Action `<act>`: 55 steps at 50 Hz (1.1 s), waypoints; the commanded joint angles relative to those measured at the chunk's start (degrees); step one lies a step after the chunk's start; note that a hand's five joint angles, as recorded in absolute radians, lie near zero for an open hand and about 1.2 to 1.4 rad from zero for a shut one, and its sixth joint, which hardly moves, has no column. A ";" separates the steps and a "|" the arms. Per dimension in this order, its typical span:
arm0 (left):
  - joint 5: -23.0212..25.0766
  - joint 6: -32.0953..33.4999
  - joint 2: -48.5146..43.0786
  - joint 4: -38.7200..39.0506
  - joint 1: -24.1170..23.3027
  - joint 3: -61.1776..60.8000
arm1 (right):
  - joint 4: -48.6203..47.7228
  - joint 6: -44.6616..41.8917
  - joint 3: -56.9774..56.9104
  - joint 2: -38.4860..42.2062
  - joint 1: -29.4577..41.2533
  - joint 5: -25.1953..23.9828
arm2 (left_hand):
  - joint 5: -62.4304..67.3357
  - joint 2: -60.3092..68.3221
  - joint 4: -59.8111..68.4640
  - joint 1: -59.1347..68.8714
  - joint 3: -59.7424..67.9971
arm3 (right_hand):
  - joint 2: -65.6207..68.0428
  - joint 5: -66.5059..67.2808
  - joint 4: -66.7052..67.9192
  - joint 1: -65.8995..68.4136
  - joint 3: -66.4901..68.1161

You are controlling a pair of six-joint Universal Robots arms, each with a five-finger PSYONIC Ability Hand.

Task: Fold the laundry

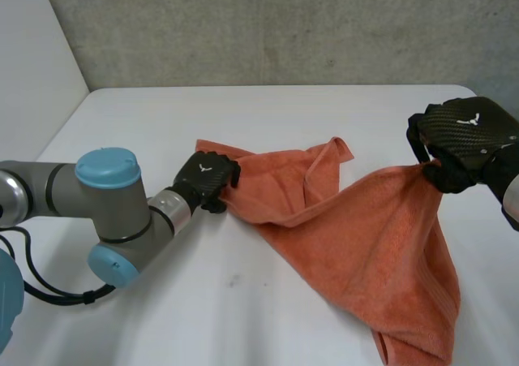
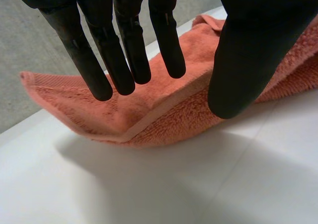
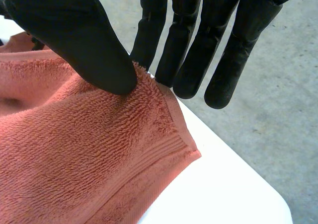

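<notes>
An orange towel (image 1: 373,236) lies crumpled on the white table (image 1: 243,309), with its right part lifted. My right hand (image 1: 466,135) holds one corner up above the table's right side. In the right wrist view the thumb (image 3: 84,45) and fingers pinch that corner of the towel (image 3: 74,159). My left hand (image 1: 207,178) is at the towel's left corner, low on the table. In the left wrist view its straight fingers (image 2: 124,50) reach over the towel's (image 2: 149,110) hemmed edge and the thumb (image 2: 248,60) stands in front of it, with a gap between them.
A grey wall runs behind the table's far edge. The table's right edge lies just under my right hand, with a grey floor (image 3: 278,110) beyond it. Bare tabletop spreads in front of the towel and to its left.
</notes>
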 commanded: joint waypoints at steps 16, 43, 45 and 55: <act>0.03 0.13 -0.12 -1.09 -0.46 -0.06 | -0.78 0.05 -2.95 2.28 -4.88 0.26 | 1.85 1.53 1.49 1.37 1.56 | 13.34 14.16 11.93 24.90 12.49; -8.23 -0.04 9.62 20.52 1.47 24.11 | -21.33 6.02 -41.97 25.49 2.24 13.79 | 35.47 35.15 35.11 34.99 35.18 | 13.34 14.16 11.93 24.90 12.49; -8.67 -0.13 12.70 21.93 2.09 23.06 | -27.65 9.26 -40.05 22.35 3.29 14.32 | 35.47 35.15 35.11 34.99 35.18 | 13.34 14.16 11.93 24.90 12.49; -7.79 0.04 22.73 21.41 4.20 4.79 | -27.69 11.04 -14.33 9.15 4.44 8.53 | 35.47 35.15 35.11 34.99 35.18 | 13.34 14.16 11.93 24.90 12.49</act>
